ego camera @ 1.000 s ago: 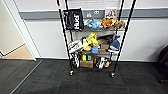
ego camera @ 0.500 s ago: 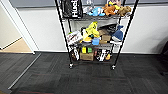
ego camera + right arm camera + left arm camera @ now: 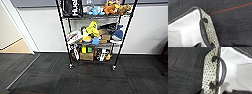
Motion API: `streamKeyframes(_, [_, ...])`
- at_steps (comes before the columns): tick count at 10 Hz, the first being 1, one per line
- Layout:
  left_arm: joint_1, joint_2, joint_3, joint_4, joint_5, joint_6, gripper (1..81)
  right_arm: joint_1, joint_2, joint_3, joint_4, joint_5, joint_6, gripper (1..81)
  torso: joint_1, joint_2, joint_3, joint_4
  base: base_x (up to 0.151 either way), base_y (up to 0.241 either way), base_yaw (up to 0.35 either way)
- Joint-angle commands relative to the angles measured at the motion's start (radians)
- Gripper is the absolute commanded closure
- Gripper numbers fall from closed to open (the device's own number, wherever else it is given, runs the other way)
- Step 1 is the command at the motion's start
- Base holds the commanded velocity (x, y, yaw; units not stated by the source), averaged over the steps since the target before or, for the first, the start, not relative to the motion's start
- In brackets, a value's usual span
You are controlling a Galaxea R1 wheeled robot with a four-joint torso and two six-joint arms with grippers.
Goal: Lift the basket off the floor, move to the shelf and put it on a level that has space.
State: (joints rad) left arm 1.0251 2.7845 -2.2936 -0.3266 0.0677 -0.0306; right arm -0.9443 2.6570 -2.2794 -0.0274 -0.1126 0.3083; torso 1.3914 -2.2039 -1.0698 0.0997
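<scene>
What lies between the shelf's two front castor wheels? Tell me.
In the head view, bare dark carpet floor runs between the left castor and the right castor of the shelf; nothing sits there.

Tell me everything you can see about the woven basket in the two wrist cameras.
The rectangular woven basket has a cream-beige weave flecked with dark dots, a dark braided rim and a white fabric lining that looks empty where visible. A black loop handle is fixed to one end wall, and the right wrist view shows another. Dark charcoal carpet floor, crossed by a thin red line, lies behind it. What grips it can't be made out.
</scene>
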Motion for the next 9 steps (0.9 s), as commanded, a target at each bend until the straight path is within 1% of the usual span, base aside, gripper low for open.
streamKeyframes(1, [-0.089,-0.009,0.006,-0.015,0.069,-0.002,1.0,0.113,0.023,0.000,0.023,-0.055,0.003,1.0,0.063,-0.098,0.000,0.000,0.000,0.000,0.000])
streamKeyframes(2, [-0.090,-0.008,0.006,-0.014,0.072,-0.002,1.0,0.120,0.039,-0.006,0.031,-0.055,0.003,1.0,0.083,-0.129,0.000,0.000,0.000,0.000,0.000])
streamKeyframes(3, [-0.092,-0.008,0.006,-0.015,0.073,-0.002,1.0,0.121,0.059,-0.021,0.031,-0.055,0.003,1.0,0.041,-0.064,0.000,0.000,0.000,0.000,0.000])
streamKeyframes(5, [-0.096,-0.008,0.005,-0.011,0.073,-0.002,1.0,0.121,0.092,-0.058,0.031,-0.055,0.003,1.0,0.078,-0.125,0.000,0.000,0.000,0.000,0.000])
streamKeyframes(9, [-0.145,0.001,0.003,-0.014,0.073,-0.002,1.0,0.129,0.099,-0.078,0.046,-0.062,0.003,1.0,0.086,-0.136,0.000,0.000,0.000,0.000,0.000])
